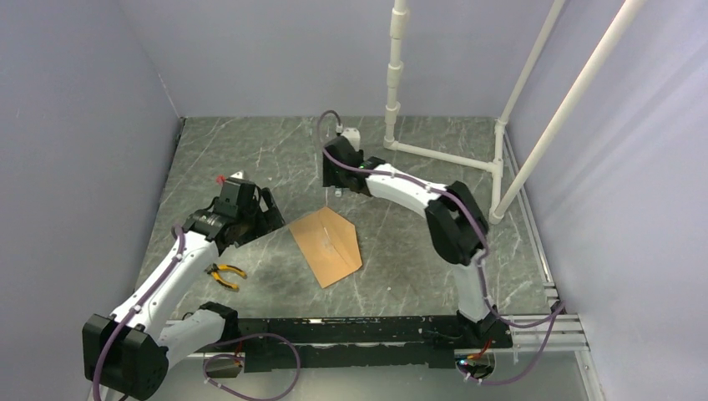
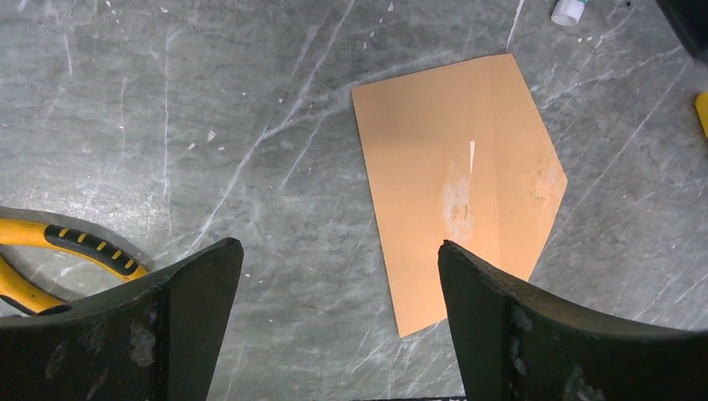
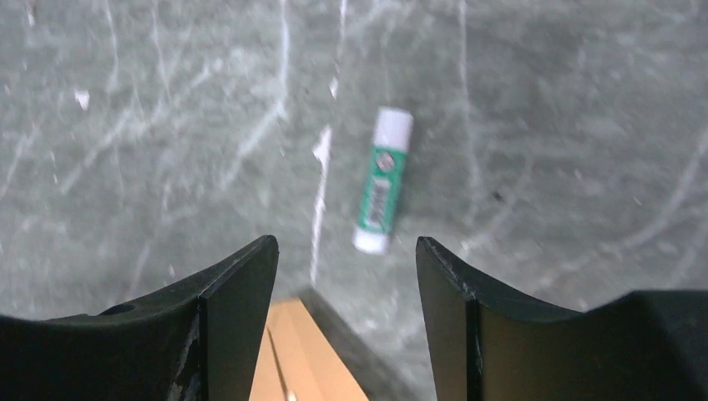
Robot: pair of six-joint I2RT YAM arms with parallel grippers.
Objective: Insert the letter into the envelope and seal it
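Your right gripper (image 3: 345,246) hangs over the table (image 3: 125,125) with its jaws well apart and nothing between them. The glue stick (image 3: 382,180) lies flat just beyond the fingertips, inside the gap but nearer the right-hand finger. Its length runs almost straight away from you, tilted a little.

The envelope (image 2: 451,184) lies flat ahead of your left gripper (image 2: 334,251), mostly beyond its right-hand finger, with the flap pointing out to that side. The left jaws are also spread and empty, and the pliers (image 2: 75,242) lie outside the left-hand finger. No separate letter shows in any view, so it is probably already inside, though you cannot confirm that.

The step in hand looks like fetching the glue.
- Reach forward and shift slightly toward the right-hand finger, so the stick sits centred in the gap.
- Turn the wrist a touch to match the tilt, so the pads close squarely across the barrel.
- Come down until the tips nearly brush the table. The stick is round and will roll if one finger touches it first.
- A corner of the envelope lies below the gap on the near side, so clear it as you descend.
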